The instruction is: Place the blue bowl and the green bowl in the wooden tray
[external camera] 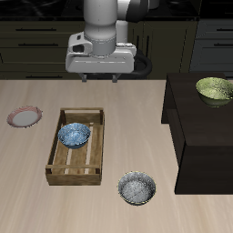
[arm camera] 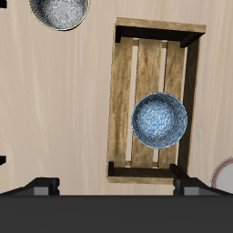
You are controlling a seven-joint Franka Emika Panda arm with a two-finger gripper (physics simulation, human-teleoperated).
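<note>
The blue bowl (external camera: pixel 74 136) (arm camera: pixel 160 119) rests upright inside the wooden tray (external camera: pixel 56 146) (arm camera: pixel 123 100), in the half nearer the robot's base. High above the tray's back end hangs my gripper (external camera: pixel 98 76) (arm camera: pixel 116 187), open, its fingers spread wide with nothing between them. The green bowl (external camera: pixel 215 89) stands on top of a dark raised block, well away from the tray and the gripper. It does not show in the wrist view.
A grey speckled bowl (external camera: pixel 136 188) (arm camera: pixel 60 11) sits on the table near the tray's front corner. A pink-rimmed plate (external camera: pixel 25 116) (arm camera: pixel 225 175) lies beside the tray's other side. The dark block (external camera: pixel 196 136) stands taller than the table surface.
</note>
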